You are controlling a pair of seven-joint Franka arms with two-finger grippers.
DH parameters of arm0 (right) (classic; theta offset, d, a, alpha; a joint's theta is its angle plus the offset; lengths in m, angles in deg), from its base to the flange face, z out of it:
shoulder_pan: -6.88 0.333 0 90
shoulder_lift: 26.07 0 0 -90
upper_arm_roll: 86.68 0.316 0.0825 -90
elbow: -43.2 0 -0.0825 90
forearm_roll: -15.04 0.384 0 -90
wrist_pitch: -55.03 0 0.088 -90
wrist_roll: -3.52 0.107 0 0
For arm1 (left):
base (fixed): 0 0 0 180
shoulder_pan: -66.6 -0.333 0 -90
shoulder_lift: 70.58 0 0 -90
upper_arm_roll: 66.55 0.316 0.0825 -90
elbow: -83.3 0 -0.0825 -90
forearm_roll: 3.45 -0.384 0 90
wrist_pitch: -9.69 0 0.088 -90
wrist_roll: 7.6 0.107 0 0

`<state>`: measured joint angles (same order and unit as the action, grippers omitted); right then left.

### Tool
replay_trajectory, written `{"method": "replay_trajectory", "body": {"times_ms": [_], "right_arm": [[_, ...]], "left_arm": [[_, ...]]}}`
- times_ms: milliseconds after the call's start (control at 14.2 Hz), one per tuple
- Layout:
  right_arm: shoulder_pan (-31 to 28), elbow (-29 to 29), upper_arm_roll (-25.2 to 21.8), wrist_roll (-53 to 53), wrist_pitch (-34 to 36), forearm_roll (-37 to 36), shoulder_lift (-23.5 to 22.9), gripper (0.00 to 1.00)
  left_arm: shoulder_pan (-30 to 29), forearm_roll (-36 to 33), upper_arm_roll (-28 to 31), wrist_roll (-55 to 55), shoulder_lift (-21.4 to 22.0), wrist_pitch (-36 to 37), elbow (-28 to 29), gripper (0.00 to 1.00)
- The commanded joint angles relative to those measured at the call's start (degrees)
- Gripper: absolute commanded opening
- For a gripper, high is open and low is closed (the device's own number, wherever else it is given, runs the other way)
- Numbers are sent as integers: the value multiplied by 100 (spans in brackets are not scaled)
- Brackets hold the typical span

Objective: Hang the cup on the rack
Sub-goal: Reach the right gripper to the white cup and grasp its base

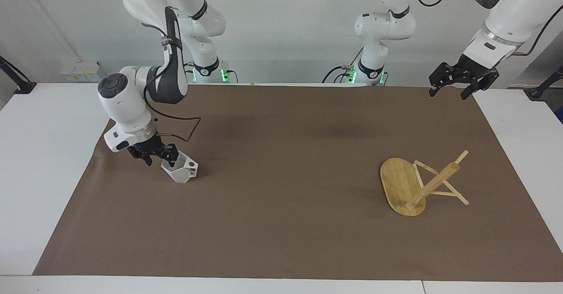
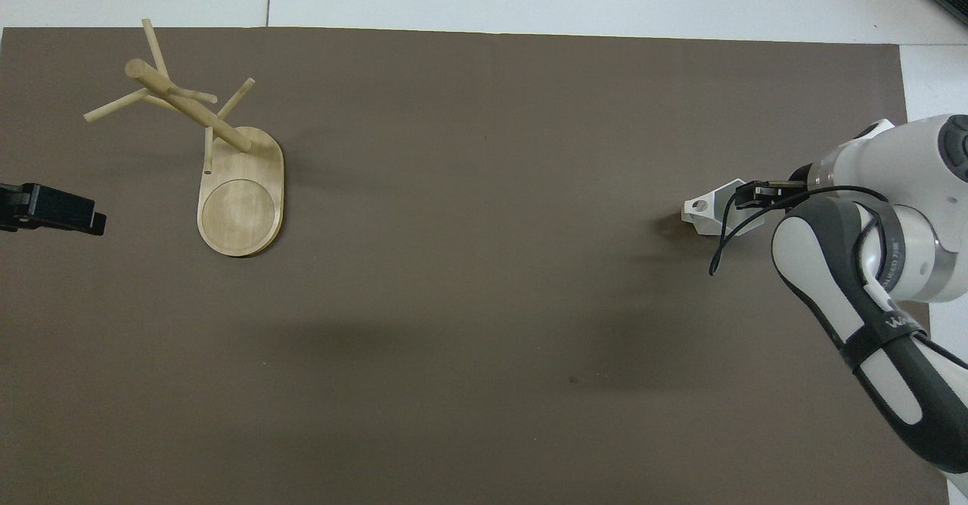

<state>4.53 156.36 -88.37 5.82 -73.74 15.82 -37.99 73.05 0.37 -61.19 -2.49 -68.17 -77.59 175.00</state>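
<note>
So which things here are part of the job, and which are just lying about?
Job:
- cup, right gripper at its rim
- rack, toward the left arm's end
- left gripper, waiting

Lying about:
- brown mat only
</note>
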Motion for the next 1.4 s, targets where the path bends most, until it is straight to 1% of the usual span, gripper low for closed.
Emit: {"method": "replay_trajectory", "body": {"times_ms": [0, 70, 211, 421, 561, 632, 912, 1053, 1193, 1333], "right_arm": [[-3, 101, 55, 306, -130, 98, 67, 68], [-3, 101, 64, 324, -130, 203, 67, 63], [-3, 101, 72, 324, -113, 606, 67, 50], [-3, 101, 81, 324, -95, 670, 76, 25], [-3, 101, 81, 315, -77, 670, 67, 6], [-3, 93, 81, 306, -69, 670, 67, 0], [-3, 75, 81, 280, -25, 670, 67, 0], [-3, 23, 99, 254, 150, 678, 76, 0], [-11, -310, 239, 228, 675, 870, 128, 0], [-11, -889, 318, 44, 1439, 1265, 155, 0]], "left_arm": [[40, -110, -60, -10, 155, 61, 129, 100], [75, -110, -104, -2, 163, 27, 137, 100], [102, -110, -105, -2, 163, 35, 146, 100], [58, -101, -104, 7, 163, 36, 137, 100], [32, -110, -104, 7, 181, 88, 172, 100], [32, -101, -87, -2, 181, 97, 181, 100], [32, -101, -96, -2, 216, 132, 190, 100], [23, -110, -78, -2, 207, 71, 190, 100], [-3, -110, -69, 33, 207, 36, 190, 100], [-3, -110, -61, 42, 199, -43, 190, 100]]}}
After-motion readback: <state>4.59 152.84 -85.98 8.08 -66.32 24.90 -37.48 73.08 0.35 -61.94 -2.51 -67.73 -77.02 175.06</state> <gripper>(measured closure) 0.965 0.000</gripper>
